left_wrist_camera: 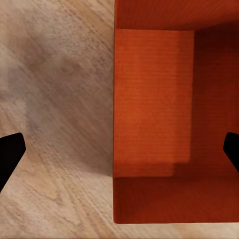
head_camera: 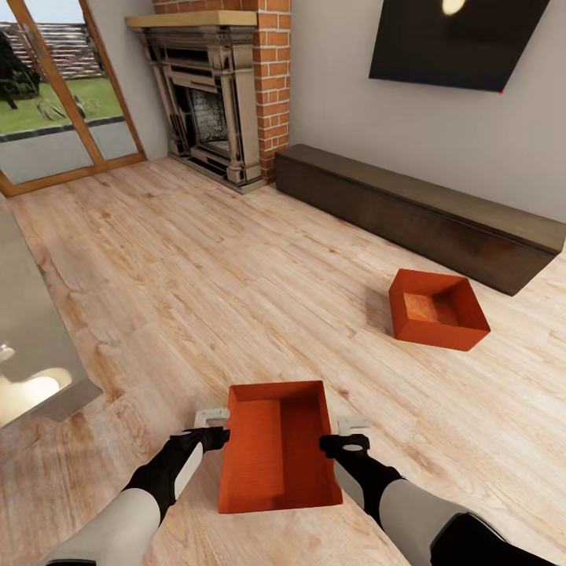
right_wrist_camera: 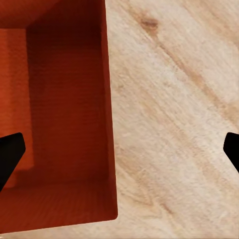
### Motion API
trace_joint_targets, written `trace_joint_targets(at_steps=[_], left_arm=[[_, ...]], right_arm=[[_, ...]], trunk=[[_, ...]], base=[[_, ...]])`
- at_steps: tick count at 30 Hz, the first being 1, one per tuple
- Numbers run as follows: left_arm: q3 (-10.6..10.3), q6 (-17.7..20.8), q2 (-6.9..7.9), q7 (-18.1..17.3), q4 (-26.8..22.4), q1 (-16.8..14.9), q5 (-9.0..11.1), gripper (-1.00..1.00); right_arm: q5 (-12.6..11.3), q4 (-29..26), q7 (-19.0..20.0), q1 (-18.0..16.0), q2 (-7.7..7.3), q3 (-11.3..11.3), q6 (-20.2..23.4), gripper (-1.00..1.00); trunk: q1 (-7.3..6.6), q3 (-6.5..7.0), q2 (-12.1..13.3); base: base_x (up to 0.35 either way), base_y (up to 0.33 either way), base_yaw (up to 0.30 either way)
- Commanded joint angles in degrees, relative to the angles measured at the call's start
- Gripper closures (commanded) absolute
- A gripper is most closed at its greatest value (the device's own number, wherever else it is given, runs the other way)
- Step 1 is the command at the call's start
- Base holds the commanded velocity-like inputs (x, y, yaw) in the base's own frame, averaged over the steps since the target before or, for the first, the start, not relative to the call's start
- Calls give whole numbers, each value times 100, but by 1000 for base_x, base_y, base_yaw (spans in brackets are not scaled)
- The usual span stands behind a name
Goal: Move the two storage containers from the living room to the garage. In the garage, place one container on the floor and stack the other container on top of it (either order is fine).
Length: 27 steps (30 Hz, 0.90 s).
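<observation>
I see two orange-red topless storage containers on the light wood floor of the living room. The near container (head_camera: 279,456) lies right in front of me, between my arms. My left gripper (head_camera: 211,428) hangs open over its left wall, one finger outside and one over the inside (left_wrist_camera: 119,154). The same container (left_wrist_camera: 154,109) sits below those fingers. My right gripper (head_camera: 346,436) is open astride the right wall (right_wrist_camera: 119,154), with the container (right_wrist_camera: 59,99) under it. The other container (head_camera: 436,308) sits further off to the right, near the cabinet.
A long low dark cabinet (head_camera: 417,212) runs along the right wall under a black TV (head_camera: 456,39). A brick fireplace (head_camera: 212,102) stands at the back, glass doors (head_camera: 55,94) at far left. A grey glossy tabletop (head_camera: 31,346) juts in at the left edge.
</observation>
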Motion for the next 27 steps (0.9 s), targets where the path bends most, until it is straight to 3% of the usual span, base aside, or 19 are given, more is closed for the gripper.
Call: trace_joint_targets(at_steps=[1, 4, 7, 20, 27], left_arm=[[0, 30, -2, 28, -13, 0, 40, -100], [0, 22, -1, 32, -12, 0, 36, -100], [0, 19, 4, 33, -11, 0, 36, -100], [-18, 27, -2, 33, -19, 0, 35, -100], [-26, 27, -2, 33, -20, 0, 35, -100]], right_arm=[[3, -8, -36, -3, 35, 51, 29, -100], [360, -8, -60, -3, 227, 103, 84, -100], [596, -69, -77, -3, 227, 123, 265, -100], [594, -88, -46, -3, 227, 106, 339, -100], [593, -88, -45, -3, 227, 105, 336, -100]], trunk=[[0, -4, -3], [0, -4, -3], [0, -4, -3], [0, -4, -3], [154, -130, -284]], base=[[0, 0, 0], [0, 0, 0], [0, 0, 0], [0, 0, 0], [0, 0, 0]])
